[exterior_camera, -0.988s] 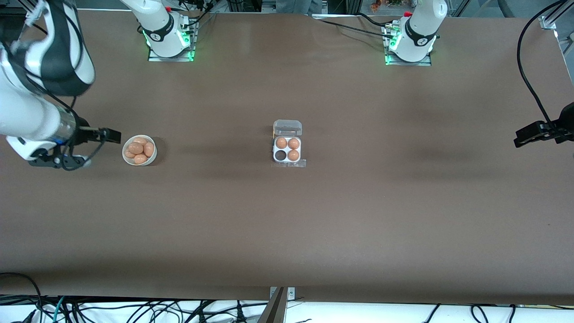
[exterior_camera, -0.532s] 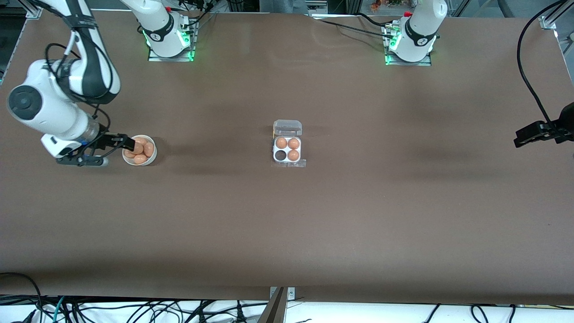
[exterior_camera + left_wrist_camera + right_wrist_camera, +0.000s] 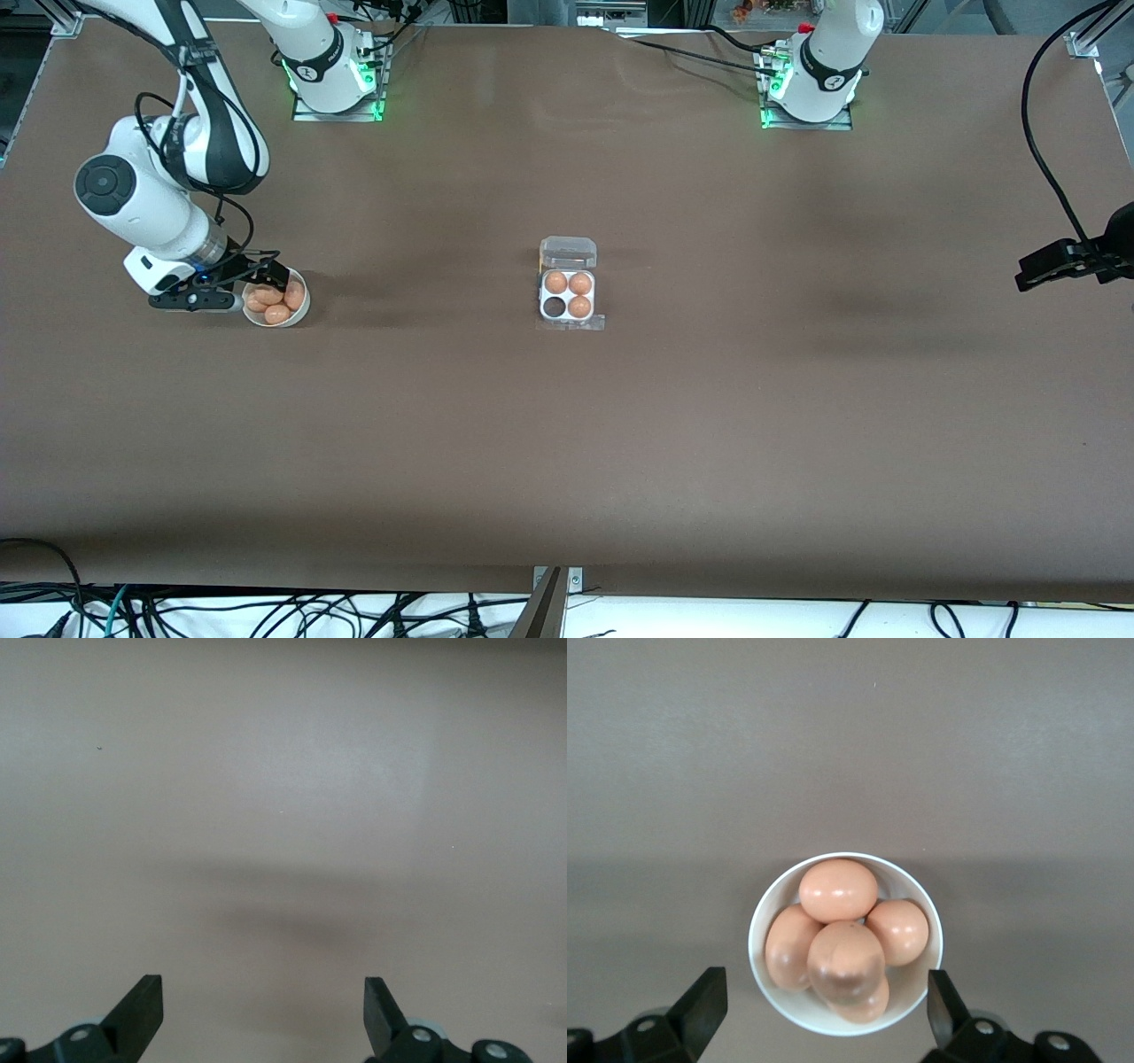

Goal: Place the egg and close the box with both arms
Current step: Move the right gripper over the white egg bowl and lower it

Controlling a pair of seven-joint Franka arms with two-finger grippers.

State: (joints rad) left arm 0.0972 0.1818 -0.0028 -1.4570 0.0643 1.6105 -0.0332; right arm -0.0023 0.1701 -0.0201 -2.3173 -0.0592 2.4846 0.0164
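so the brown counter (image 3: 709,425) has just two things on it: the open box (image 3: 568,297) dead center, and a white bowl (image 3: 276,299) of eggs over at 9 o'clock

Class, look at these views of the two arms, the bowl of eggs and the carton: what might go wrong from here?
1. The eggs lie heaped in the bowl; the open right claw above may nudge neighbours or grip two.
2. One cell of the box is free; a misplaced egg could strike those beside it.
3. The open left claw waits over bare table, away from the lid.
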